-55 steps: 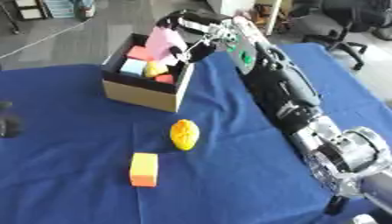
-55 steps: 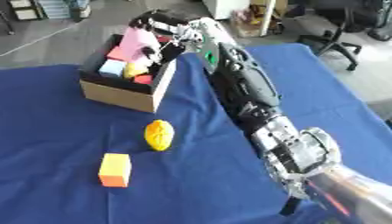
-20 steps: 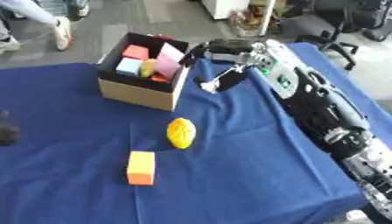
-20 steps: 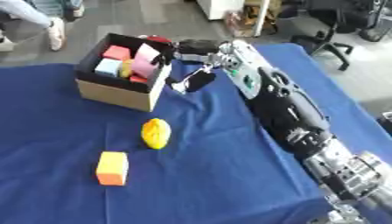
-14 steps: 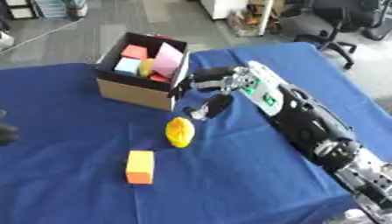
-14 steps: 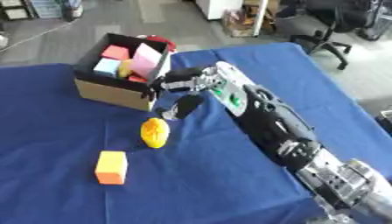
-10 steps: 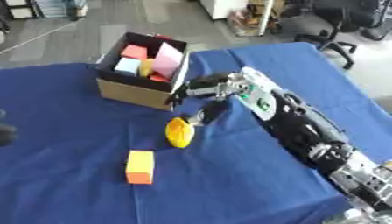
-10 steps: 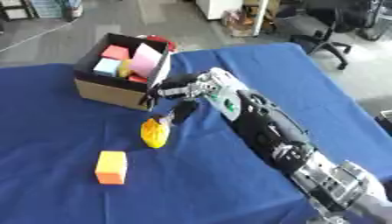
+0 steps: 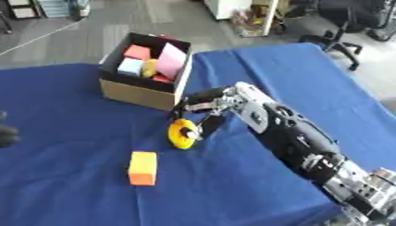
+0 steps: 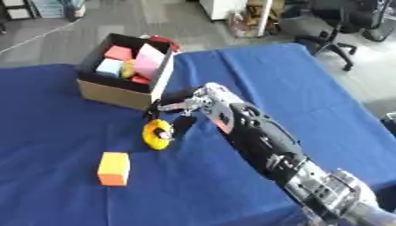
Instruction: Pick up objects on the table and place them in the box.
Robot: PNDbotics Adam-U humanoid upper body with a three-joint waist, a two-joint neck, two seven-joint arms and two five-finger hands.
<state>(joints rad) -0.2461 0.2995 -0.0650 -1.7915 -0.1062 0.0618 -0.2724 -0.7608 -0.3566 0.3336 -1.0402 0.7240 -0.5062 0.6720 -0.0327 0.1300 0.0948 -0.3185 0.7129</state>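
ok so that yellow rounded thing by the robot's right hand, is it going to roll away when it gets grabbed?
Probably a little: the yellow object looks rounded and oval, so a nudge from the right hand could make it roll on the blue cloth. The cloth looks soft, which may slow it. It looks small, so probably light.

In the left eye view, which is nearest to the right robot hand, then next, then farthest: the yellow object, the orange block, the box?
1. Yellow object, at the fingers of the right robot hand.
2. Box, just behind and to its left.
3. Orange block, nearer the table's front, left.
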